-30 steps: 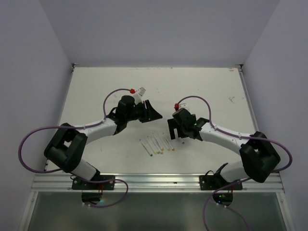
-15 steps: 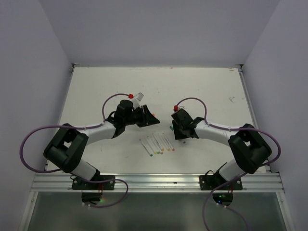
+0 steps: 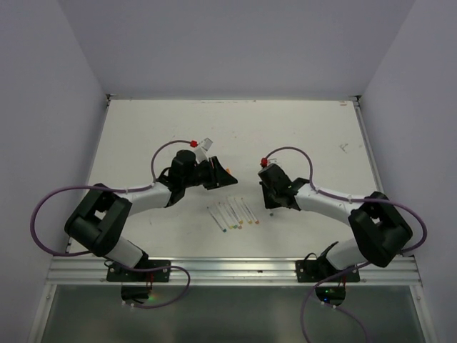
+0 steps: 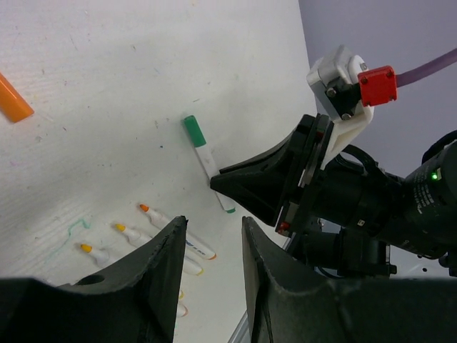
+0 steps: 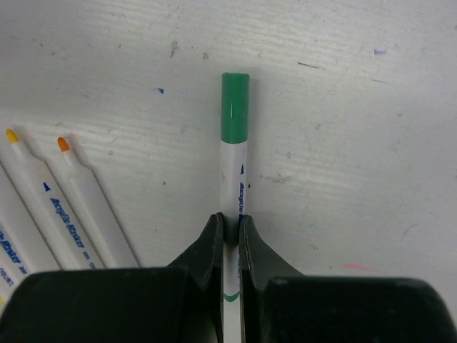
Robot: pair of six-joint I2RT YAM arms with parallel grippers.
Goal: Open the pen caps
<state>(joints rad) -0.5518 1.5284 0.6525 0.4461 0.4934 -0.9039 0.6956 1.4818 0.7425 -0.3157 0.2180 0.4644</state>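
A green pen cap (image 5: 235,107) sits on the far end of a white-barrelled pen (image 5: 233,182) lying on the table. My right gripper (image 5: 230,218) is shut on that barrel, behind the cap. In the left wrist view the same green cap (image 4: 193,131) points away from the right gripper's black fingers (image 4: 246,179). My left gripper (image 4: 213,223) hovers open above the table with nothing between its fingers. In the top view, the left gripper (image 3: 223,176) and right gripper (image 3: 270,197) face each other across the table's middle.
Several uncapped pens with yellow and orange tips (image 4: 168,225) lie in a row (image 3: 232,214) near the front, between the arms. A loose orange cap (image 4: 13,98) lies on the white table (image 3: 285,128). Purple cables with red plugs (image 3: 195,133) loop over both wrists.
The right gripper went from wide open to shut on the green pen's barrel and dropped lower toward the table. The left gripper barely moved.
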